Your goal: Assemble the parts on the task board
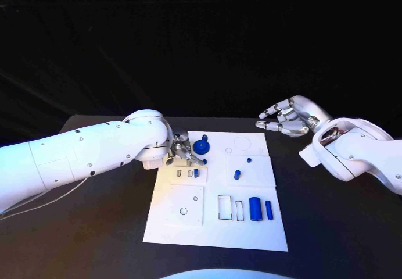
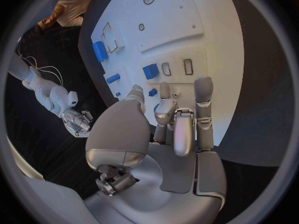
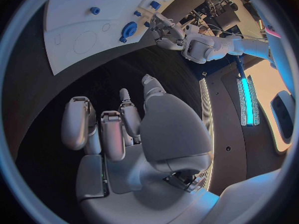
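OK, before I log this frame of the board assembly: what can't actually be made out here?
- Head view: the left hand covers the task board's left edge; whether its fingers touch the round blue part beside them is hidden.
- Left wrist view: the curled fingers hide the board beneath them, so any contact or held part cannot be told.
- Head view: the small blue parts mid-board are too small to identify.
- Right hand: over the black table, nothing seen in it.

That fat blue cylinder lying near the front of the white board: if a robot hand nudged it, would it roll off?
The blue cylinder lies on its side, so a sideways nudge would probably roll it. It looks stiff, likely plastic, and light for its size. The thinner blue rod beside it might stop it on that side; the task board looks flat there.
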